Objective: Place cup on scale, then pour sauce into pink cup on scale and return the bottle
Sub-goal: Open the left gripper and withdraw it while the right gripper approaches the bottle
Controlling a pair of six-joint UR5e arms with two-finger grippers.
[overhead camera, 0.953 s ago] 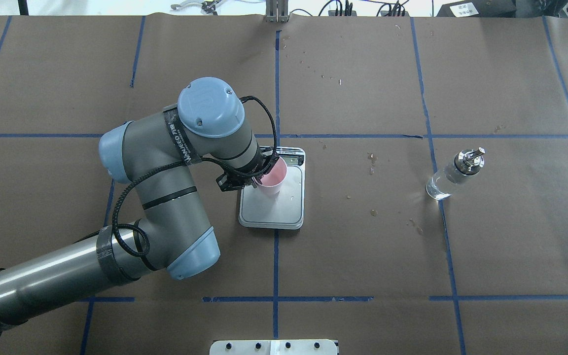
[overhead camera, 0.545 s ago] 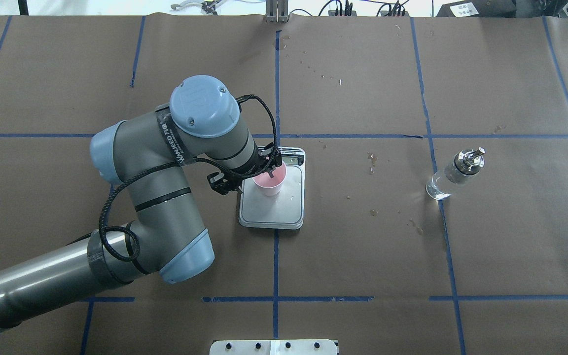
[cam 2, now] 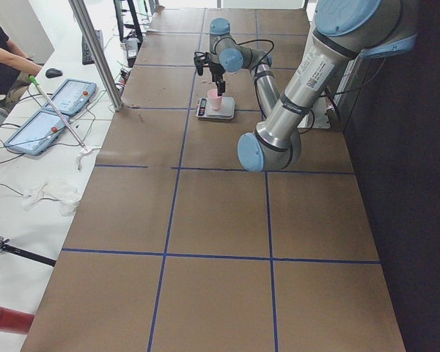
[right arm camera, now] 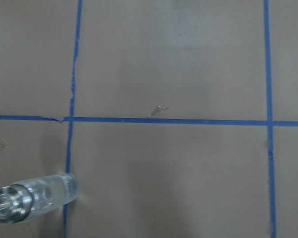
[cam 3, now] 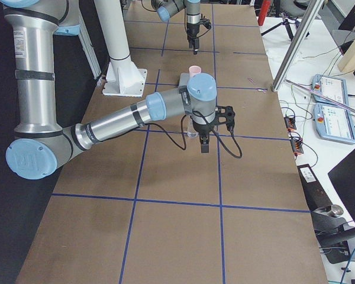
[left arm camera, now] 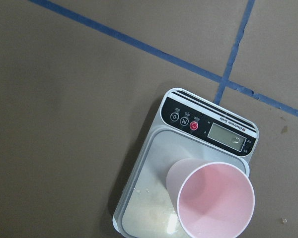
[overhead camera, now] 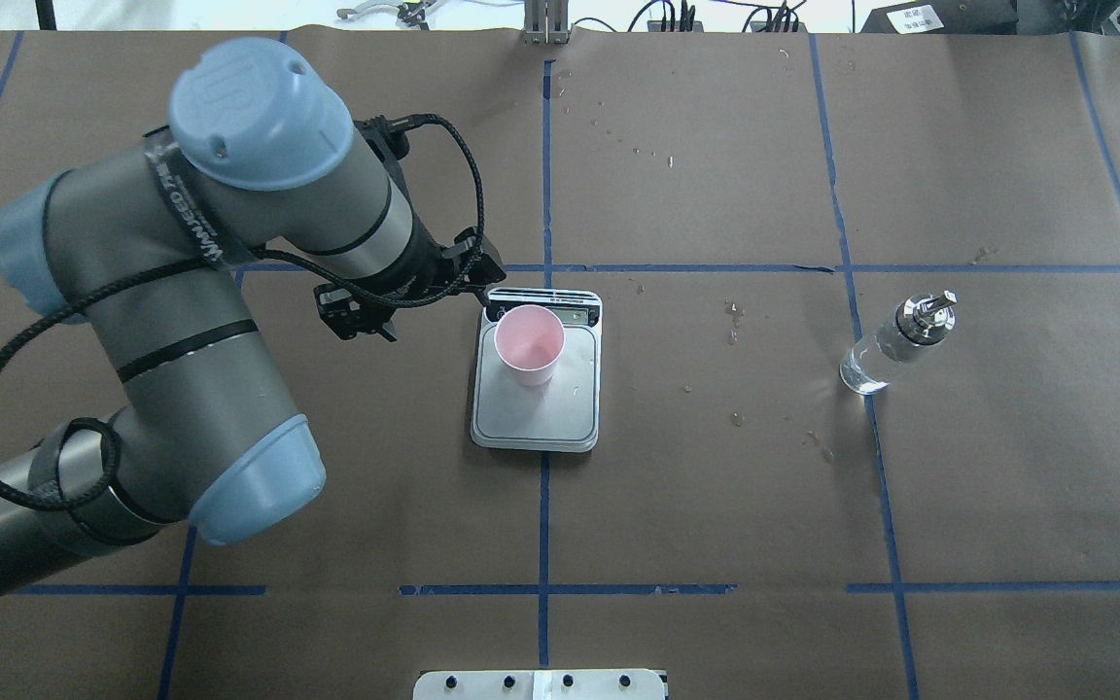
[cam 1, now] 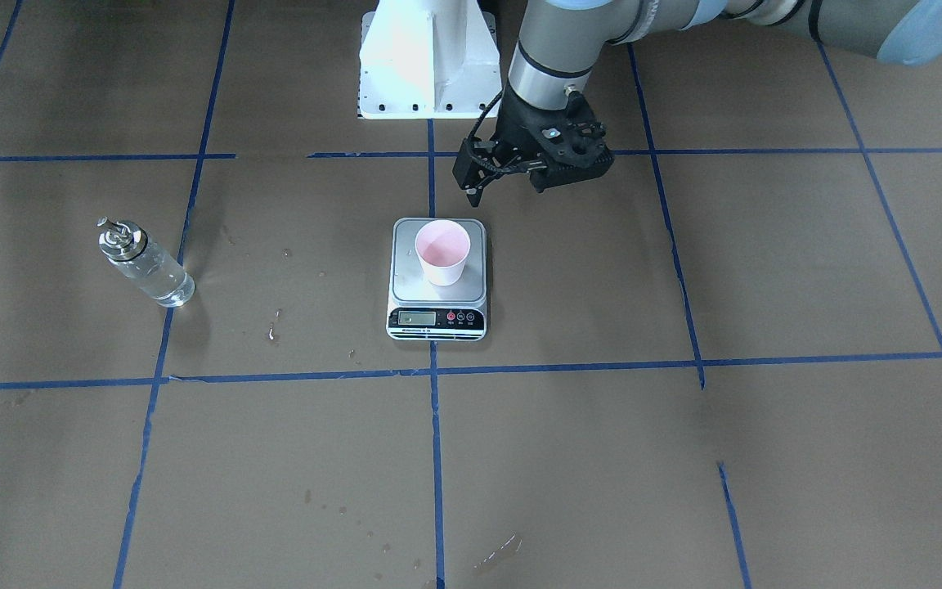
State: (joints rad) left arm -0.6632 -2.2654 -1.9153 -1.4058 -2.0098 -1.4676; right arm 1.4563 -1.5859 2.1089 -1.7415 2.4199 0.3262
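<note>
The pink cup (overhead camera: 529,342) stands upright on the silver-grey scale (overhead camera: 536,413), towards the display end; it also shows in the front view (cam 1: 442,252) and the left wrist view (left arm camera: 216,198). My left gripper (overhead camera: 424,311) hangs open and empty above the table, just left of the scale and clear of the cup (cam 1: 504,184). The clear glass bottle (overhead camera: 895,345) with its metal spout stands far right, with clear sauce inside (cam 1: 148,270). It lies at the lower left of the right wrist view (right arm camera: 35,198). My right gripper (cam 3: 204,141) shows only in the right side view, near the bottle; I cannot tell whether it is open or closed.
Brown paper with blue tape lines covers the table. Small wet spots (overhead camera: 735,321) lie between the scale and the bottle. The white robot base (cam 1: 426,57) stands at the robot's edge of the table.
My left gripper has let go of the cup, risen and drawn back to the left. The cup stays upright on the scale. The bottle has not moved.
</note>
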